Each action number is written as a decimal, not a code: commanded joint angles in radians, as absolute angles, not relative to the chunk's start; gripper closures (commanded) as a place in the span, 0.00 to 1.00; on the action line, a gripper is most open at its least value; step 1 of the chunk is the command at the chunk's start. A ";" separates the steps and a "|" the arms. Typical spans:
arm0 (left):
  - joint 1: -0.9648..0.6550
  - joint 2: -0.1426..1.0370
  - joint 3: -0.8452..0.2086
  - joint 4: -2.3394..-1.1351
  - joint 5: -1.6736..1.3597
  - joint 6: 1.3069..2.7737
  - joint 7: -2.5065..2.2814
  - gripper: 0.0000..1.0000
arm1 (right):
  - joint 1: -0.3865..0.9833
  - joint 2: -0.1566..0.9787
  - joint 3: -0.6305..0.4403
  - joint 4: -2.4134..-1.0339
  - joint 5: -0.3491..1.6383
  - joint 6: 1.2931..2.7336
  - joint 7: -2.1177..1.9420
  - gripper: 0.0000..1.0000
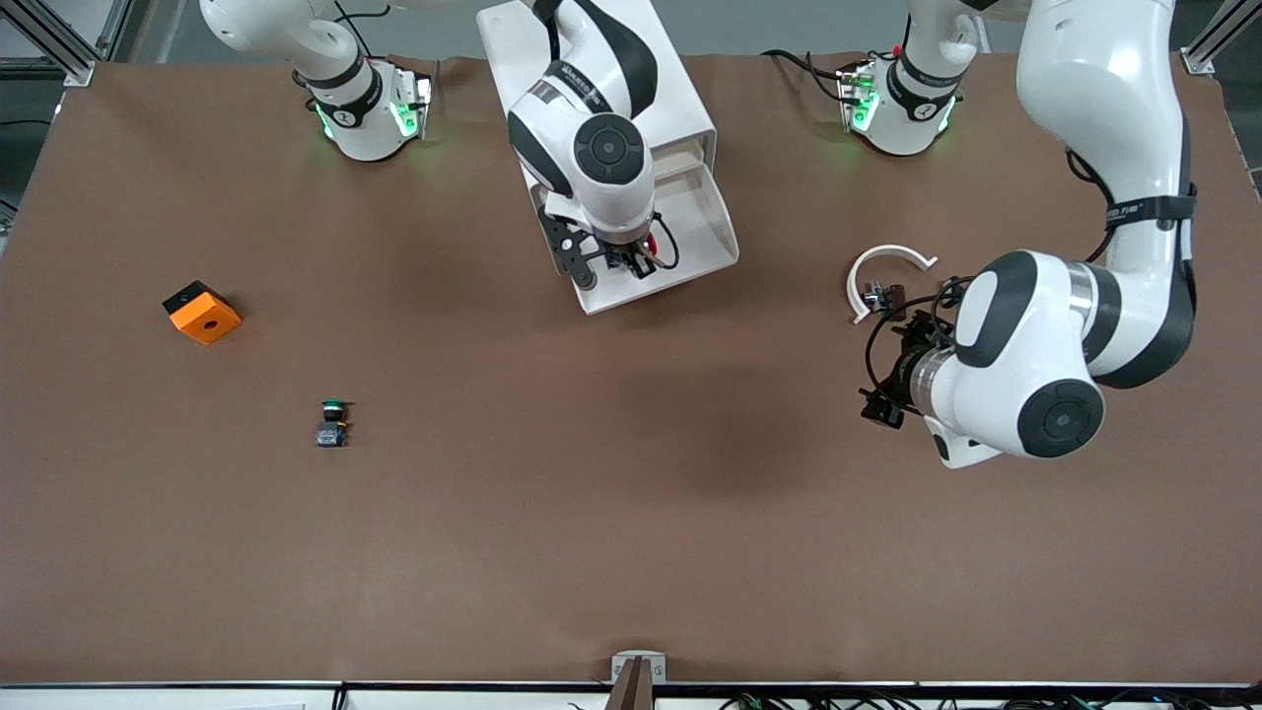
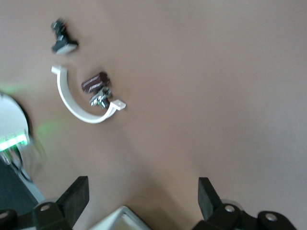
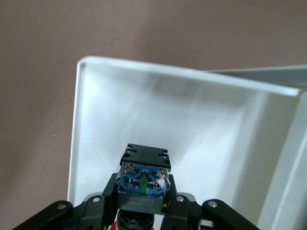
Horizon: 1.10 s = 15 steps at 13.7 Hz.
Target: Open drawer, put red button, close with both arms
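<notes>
My right gripper (image 3: 143, 211) clamped on the red button (image 3: 144, 179) over the open drawer (image 1: 712, 212); tilted release could bounce it out; left gripper (image 2: 144, 199) moves, fingers apart.

Brown table (image 1: 631, 552) bears cabinet (image 1: 680, 118), green button (image 1: 332, 423), orange block (image 1: 202, 313).
</notes>
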<state>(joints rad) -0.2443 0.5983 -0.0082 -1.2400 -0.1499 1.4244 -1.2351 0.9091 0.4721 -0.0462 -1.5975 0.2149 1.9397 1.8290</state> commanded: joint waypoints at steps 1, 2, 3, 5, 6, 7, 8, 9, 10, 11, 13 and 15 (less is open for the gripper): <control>-0.255 0.540 -0.009 -1.299 -0.117 1.434 -1.070 0.00 | 0.936 0.506 -0.058 -1.577 0.235 1.957 1.844 0.70; -0.256 0.528 -0.014 -1.322 -0.097 1.456 -1.049 0.00 | 0.939 0.508 -0.058 -1.577 0.235 1.956 1.842 0.65; -0.256 0.517 -0.046 -1.356 -0.072 1.485 -1.014 0.00 | 0.939 0.506 -0.058 -1.577 0.235 1.951 1.841 0.62; -0.256 0.473 -0.124 -1.489 -0.002 1.610 -0.985 0.00 | 0.931 0.496 -0.058 -1.577 0.235 1.942 1.838 0.00; -0.253 0.451 -0.155 -1.561 0.011 1.684 -0.983 0.00 | 0.927 0.482 -0.061 -1.568 0.233 1.915 1.835 0.00; -0.255 0.439 -0.176 -1.618 0.017 1.744 -0.982 0.00 | 0.914 0.441 -0.066 -1.550 0.233 1.851 1.824 0.00; -0.255 0.439 -0.207 -1.652 0.017 1.787 -0.979 0.00 | 0.888 0.411 -0.067 -1.522 0.233 1.786 1.812 0.00; -0.256 0.445 -0.237 -1.669 0.017 1.825 -0.979 0.00 | 0.852 0.381 -0.067 -1.487 0.233 1.704 1.780 0.00; -0.259 0.452 -0.267 -1.680 0.017 1.863 -0.979 0.00 | 0.800 0.342 -0.067 -1.458 0.233 1.599 1.699 0.00; -0.268 0.466 -0.296 -1.681 0.015 1.894 -0.988 0.00 | 0.752 0.301 -0.067 -1.444 0.235 1.521 1.621 0.00; -0.322 0.506 -0.307 -1.680 0.006 1.942 -1.000 0.00 | 0.649 0.209 -0.069 -1.454 0.229 1.397 1.415 0.00; -0.383 0.535 -0.307 -1.672 -0.002 1.982 -1.026 0.00 | 0.531 0.161 -0.071 -1.466 0.219 1.320 1.192 0.00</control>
<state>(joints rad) -0.3416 0.5155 -0.3064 -1.6720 -0.0036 1.9469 -1.0064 0.6199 0.2072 -0.0859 -1.4260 0.2139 1.3542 1.3573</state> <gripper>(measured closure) 0.000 0.000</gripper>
